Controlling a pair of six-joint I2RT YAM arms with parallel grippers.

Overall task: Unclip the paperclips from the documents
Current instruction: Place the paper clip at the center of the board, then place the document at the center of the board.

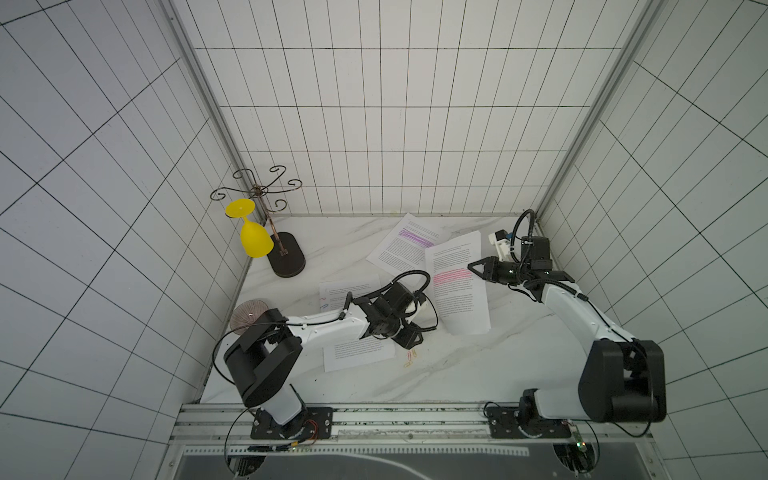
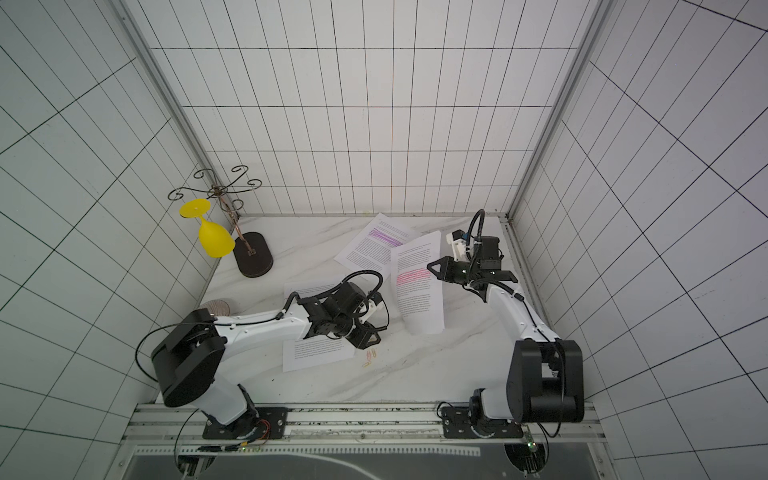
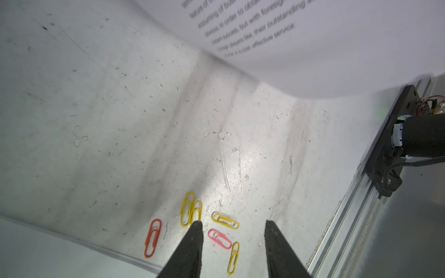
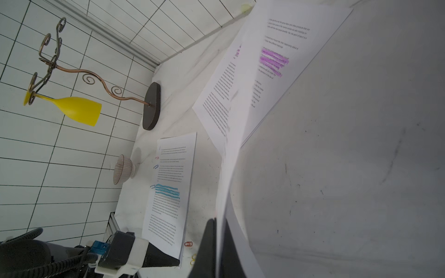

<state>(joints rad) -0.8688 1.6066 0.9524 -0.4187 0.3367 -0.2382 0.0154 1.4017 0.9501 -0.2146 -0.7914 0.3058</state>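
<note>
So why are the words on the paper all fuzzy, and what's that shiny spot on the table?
Left wrist view: the page is out of focus, so its words blur, while the paperclips look sharp; the shiny patch on the table is light glare. Right wrist view: the sheet pinched in the right claw blurs too.

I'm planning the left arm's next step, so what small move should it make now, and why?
Probably lift the left gripper clear of the loose paperclips: its jaws stand open and empty above that pile, and three clips sit on the edge of the blue-highlighted document, so that looks like the next target.
</note>
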